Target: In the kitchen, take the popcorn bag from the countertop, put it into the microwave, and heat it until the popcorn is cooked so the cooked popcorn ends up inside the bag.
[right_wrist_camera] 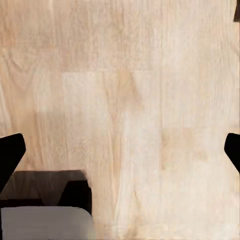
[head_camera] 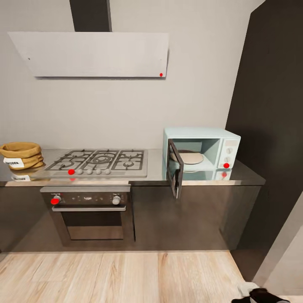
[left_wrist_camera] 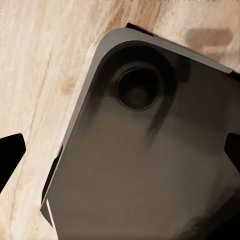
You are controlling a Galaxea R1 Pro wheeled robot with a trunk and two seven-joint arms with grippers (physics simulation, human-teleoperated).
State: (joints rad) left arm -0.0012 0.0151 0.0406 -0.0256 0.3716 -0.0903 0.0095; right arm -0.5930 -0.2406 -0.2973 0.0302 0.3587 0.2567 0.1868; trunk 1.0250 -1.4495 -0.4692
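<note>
The popcorn bag (head_camera: pixel 20 155) is seen at the far left end of the countertop (head_camera: pixel 155 170), just beside the gas hob (head_camera: pixel 99 163). A white label with dark lettering is carried on its front, but only the ending "CORN" can be read. The microwave (head_camera: pixel 202 153) is set at the right end of the same worktop, well apart from the bag, with its dark glass door (head_camera: pixel 175 173) swung open and a pale turntable plate (head_camera: pixel 188 158) shown inside. Two knobs and a red dot are seen on its white panel; no brand can be made out. A built-in oven (head_camera: pixel 90 214) is fitted under the hob, and a grey hood (head_camera: pixel 90 54) is mounted above.

The left gripper (left_wrist_camera: pixel 120 157) is held spread wide over a dark rounded robot base (left_wrist_camera: pixel 150 160) and wooden floor (left_wrist_camera: pixel 45 75). The right gripper (right_wrist_camera: pixel 120 157) is likewise spread wide, with bare floor between its fingertips.
</note>
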